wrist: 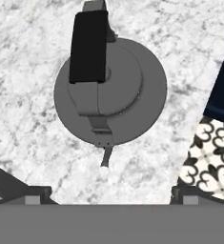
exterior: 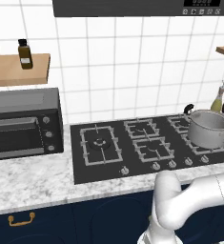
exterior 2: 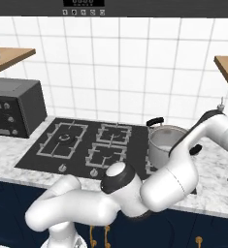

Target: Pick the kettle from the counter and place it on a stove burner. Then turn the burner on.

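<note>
My pincer (wrist: 106, 198): two dark tips low at either side of the hand view, wide apart, nothing between them, hanging above the kettle (wrist: 111, 90) and not touching it.

Step in hand, as I judge it: descend and close on the arched handle (wrist: 88, 46). I should centre on the handle's band, which sits off to one side of the lid, turn the wrist so the tips straddle its narrow width, and come straight down.

Left to right:
- Toaster oven (exterior: 24, 123): dark boxy steel, round knobs.
- Stove burner (exterior: 99, 142): wide ring under a square grey grate, bare.
- Steel pot (exterior: 208, 127): shiny, straight-sided, on the right-hand grates.
- Kettle: squat matt grey disc from above, black handle, short spout; stands on the counter (wrist: 32, 138), speckled white-and-grey marble, near its edge by the patterned floor tile (wrist: 211, 162).
</note>
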